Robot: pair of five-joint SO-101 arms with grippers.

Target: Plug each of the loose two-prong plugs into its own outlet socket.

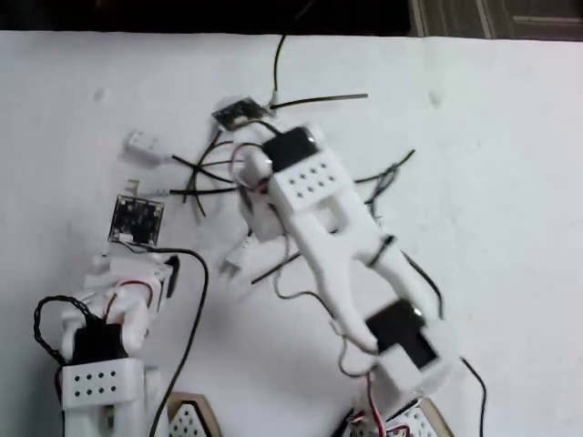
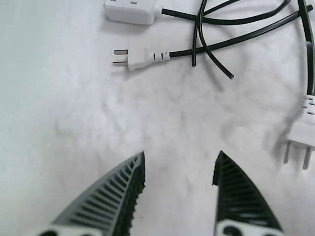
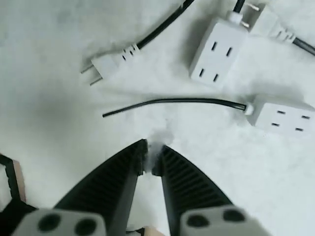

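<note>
Nothing's grasped yet: left gripper [image 2: 179,162] stands spread, right gripper [image 3: 151,150] pinched together. Next, I reckon, the left must straddle the plug [image 2: 138,58] at upper left.

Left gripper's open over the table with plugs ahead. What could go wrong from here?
1. The plug has its cord crossed with other black cables; lifting it may drag them along.
2. The socket blocks lie loose on the table, so pushing a plug in could just slide them.
3. The right gripper is shut; it likely must open before bracing one.
</note>
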